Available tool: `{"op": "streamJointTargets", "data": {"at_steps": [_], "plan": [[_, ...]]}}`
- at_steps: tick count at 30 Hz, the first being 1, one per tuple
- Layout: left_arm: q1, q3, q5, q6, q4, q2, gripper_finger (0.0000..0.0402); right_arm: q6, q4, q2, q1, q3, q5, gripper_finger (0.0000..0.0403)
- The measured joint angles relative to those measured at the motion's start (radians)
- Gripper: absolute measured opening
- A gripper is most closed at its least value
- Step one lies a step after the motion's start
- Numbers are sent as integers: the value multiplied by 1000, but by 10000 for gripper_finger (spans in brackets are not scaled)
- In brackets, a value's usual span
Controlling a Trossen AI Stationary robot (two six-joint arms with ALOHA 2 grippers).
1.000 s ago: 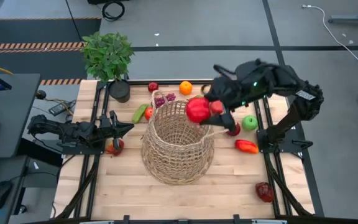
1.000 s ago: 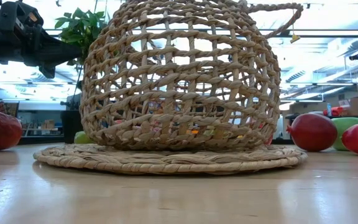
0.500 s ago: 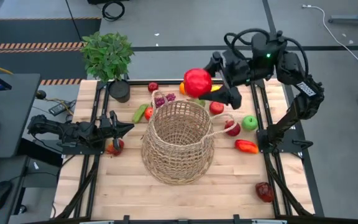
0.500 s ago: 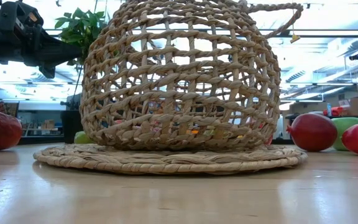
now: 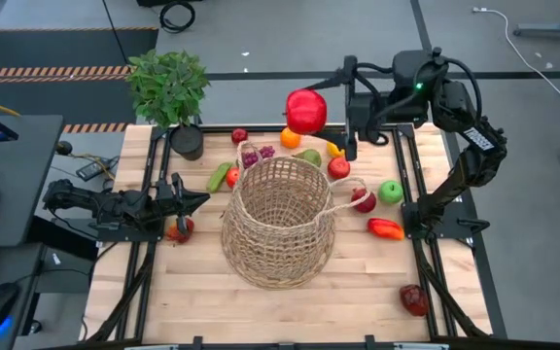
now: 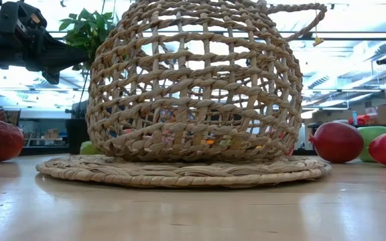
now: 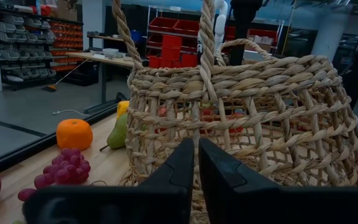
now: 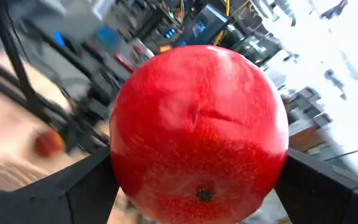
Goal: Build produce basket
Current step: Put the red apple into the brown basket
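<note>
Seen from overhead, the wicker basket (image 5: 278,222) fills the middle of the tabletop (image 5: 358,292), its open mouth unobstructed. From the basket, the 4-to-8 o'clock stretch of bare wood lies free, save one dark red fruit (image 5: 413,299) near the 4 o'clock corner. Produce crowds the arc from 10 to 3 o'clock: cucumber (image 5: 219,176), grapes (image 5: 257,155), orange (image 5: 290,137), green apple (image 5: 391,192), red pepper (image 5: 386,228). A potted plant (image 5: 169,87) blocks the 10 o'clock corner. At 9 o'clock the left gripper (image 5: 194,200), fingers (image 7: 176,175) pressed together, narrows the gap beside the basket. The right gripper (image 5: 331,109) carries a red apple (image 5: 305,111) at 12 o'clock above the far edge.
</note>
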Motion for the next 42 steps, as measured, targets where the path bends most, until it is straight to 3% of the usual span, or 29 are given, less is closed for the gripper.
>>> {"op": "streamJointTargets", "data": {"at_steps": [14, 25, 28, 32, 37, 42], "plan": [[0, 0, 0, 0, 0, 0, 32, -443, 15, 24, 12, -1, 189, 376], [0, 0, 0, 0, 0, 0, 34, -545, 16, 50, 20, -1, 241, 376], [0, 0, 0, 0, 0, 0, 36, -445, 30, 50, 20, -1, 241, 376], [0, 0, 0, 0, 0, 0, 32, -191, 33, 49, -11, -1, 202, 376], [0, 0, 0, 0, 0, 0, 28, 282, 26, 47, -84, -34, 34, 376], [0, 0, 0, 0, 0, 0, 33, 629, -38, 48, -152, -124, -150, 376]]}}
